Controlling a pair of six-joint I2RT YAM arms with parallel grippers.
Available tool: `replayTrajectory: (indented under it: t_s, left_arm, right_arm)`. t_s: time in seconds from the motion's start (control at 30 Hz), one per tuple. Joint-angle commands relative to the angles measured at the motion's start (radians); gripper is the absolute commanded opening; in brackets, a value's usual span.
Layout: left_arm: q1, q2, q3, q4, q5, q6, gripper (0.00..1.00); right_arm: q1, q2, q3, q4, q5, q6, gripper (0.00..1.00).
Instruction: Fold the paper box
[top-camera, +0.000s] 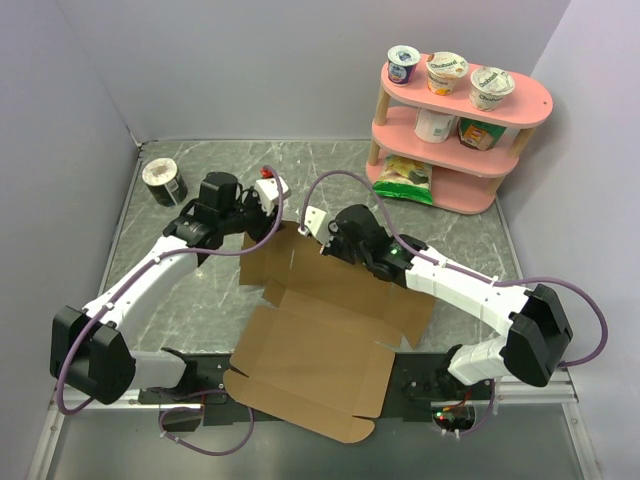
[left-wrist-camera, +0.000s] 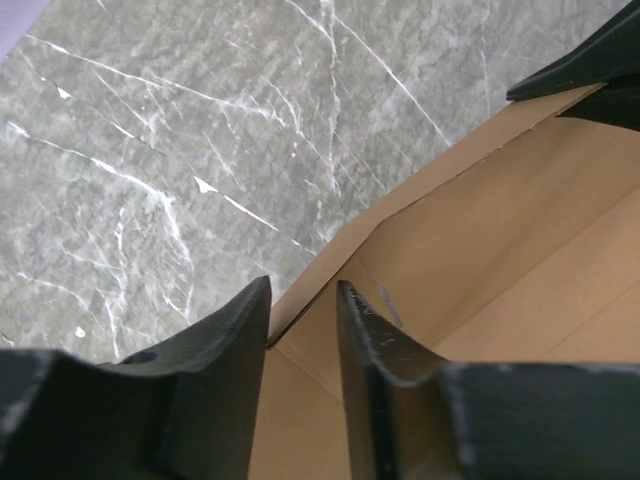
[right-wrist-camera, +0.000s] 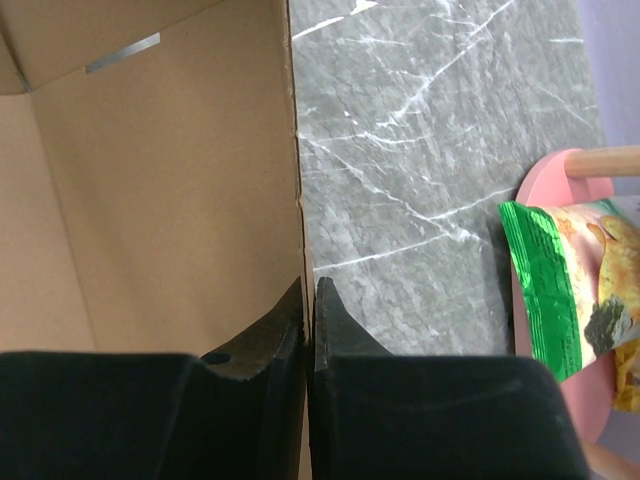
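Paper box (top-camera: 320, 340), plain brown die-cut cardboard, mostly flat | location: grey marble table (top-camera: 170, 300), centre-near, between arms | left gripper (left-wrist-camera: 304, 290): jaws part-open, astride raised far-left flap edge | right gripper (right-wrist-camera: 309, 300): jaws closed, pinching upright far flap's edge.

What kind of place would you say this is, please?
Probably a robotics lab cell staged like a shop: plain walls around a marble-look table, a pink shelf of yogurt cups.

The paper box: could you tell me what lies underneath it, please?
The grey marbled table shows around the paper box, whose near edge covers the black base rail. Anything flat beneath the cardboard is hidden.
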Motion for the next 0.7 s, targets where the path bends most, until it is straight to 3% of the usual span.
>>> replayTrajectory:
  t_s: [0.0,0.3,0.67]
  left_arm:
    - [-0.006,-0.003,0.007,0.07,0.02,-0.029,0.35]
    - [-0.051,0.015,0.001,0.082,0.006,-0.034,0.18]
    - [-0.12,0.015,0.006,0.111,-0.131,-0.143,0.12]
  right_arm:
    - [-0.006,0.007,0.035,0.047,0.029,0.018,0.09]
    - [-0.008,-0.008,0.005,0.095,0.051,0.011,0.09]
    - [-0.005,-0.001,-0.023,0.182,0.161,0.014,0.06]
